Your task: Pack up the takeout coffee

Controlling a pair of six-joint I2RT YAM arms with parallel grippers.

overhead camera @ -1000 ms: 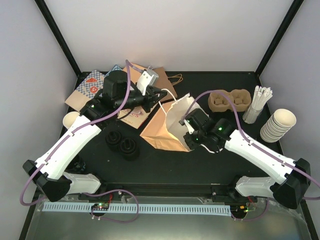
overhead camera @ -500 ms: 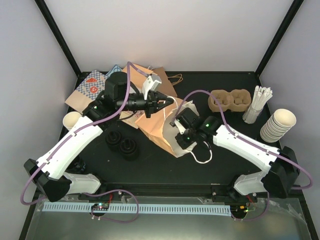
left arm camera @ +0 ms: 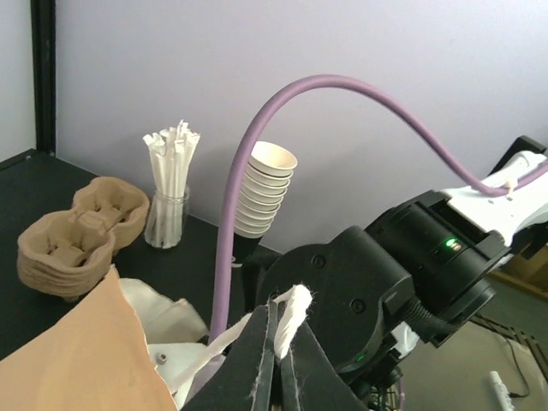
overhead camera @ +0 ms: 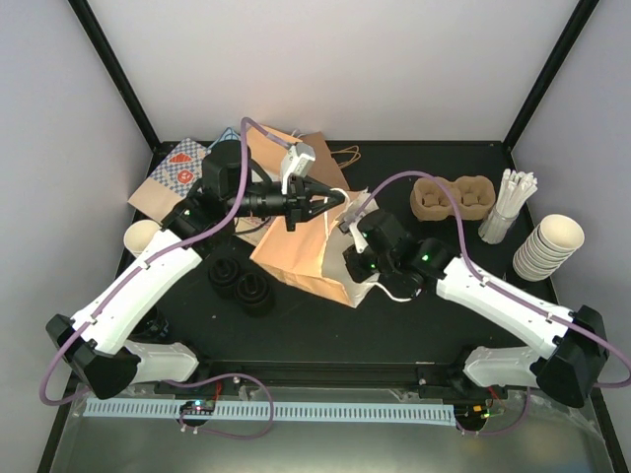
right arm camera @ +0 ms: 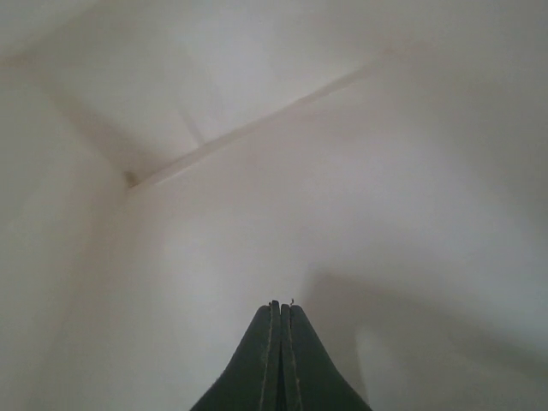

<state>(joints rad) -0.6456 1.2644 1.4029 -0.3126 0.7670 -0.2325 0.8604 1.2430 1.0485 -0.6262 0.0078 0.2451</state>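
Note:
A brown paper bag (overhead camera: pixel 296 261) lies on its side at the table's middle, mouth toward the right. My left gripper (overhead camera: pixel 335 200) (left arm camera: pixel 278 312) is shut on the bag's white twisted handle (left arm camera: pixel 297 310) and holds it up. My right gripper (right arm camera: pixel 282 306) is shut on nothing and sits deep inside the bag, facing its pale inner wall (right arm camera: pixel 257 154). From above, its fingers are hidden by the bag and only the wrist (overhead camera: pixel 383 244) shows. Brown pulp carriers (overhead camera: pixel 452 197) (left arm camera: pixel 68 244) stand at the back right. No lidded cup of the takeout coffee is in view.
Black lids (overhead camera: pixel 242 281) lie left of the bag. A lone cream cup (overhead camera: pixel 138 236) sits at the far left. Lidless cups (overhead camera: pixel 552 244) are stacked at the right edge, with a jar of straws (overhead camera: pixel 508 202) beside them. Flat bags (overhead camera: pixel 173 177) lie at the back left.
The bag has tipped and slid left, and its mouth now covers my right gripper, which has pushed in. My left gripper has kept the handle and moved slightly right.

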